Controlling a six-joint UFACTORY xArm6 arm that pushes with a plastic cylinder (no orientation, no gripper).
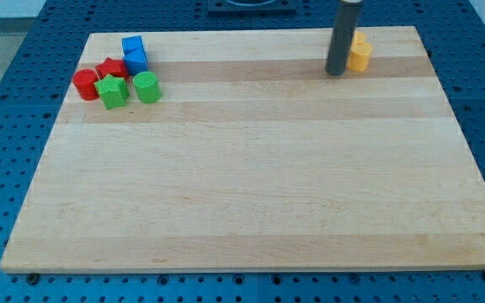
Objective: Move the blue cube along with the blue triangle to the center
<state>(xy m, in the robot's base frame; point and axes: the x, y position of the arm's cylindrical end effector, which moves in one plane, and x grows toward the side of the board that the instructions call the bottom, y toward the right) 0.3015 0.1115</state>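
The rod's tip (pixel 336 73) is seen on the wooden surface (pixel 251 185), touching the yellow blocks (pixel 359 54) at their left; no claw is fitted. The blue blocks (pixel 135 54) are clustered far left of them, shapes unclear.

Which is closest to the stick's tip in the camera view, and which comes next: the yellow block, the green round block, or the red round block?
From my tip, nearest first:
1. Yellow block, right beside the tip, at the view's top right.
2. Green round block, far off toward the view's left.
3. Red round block, farther left still, at the cluster's left end.
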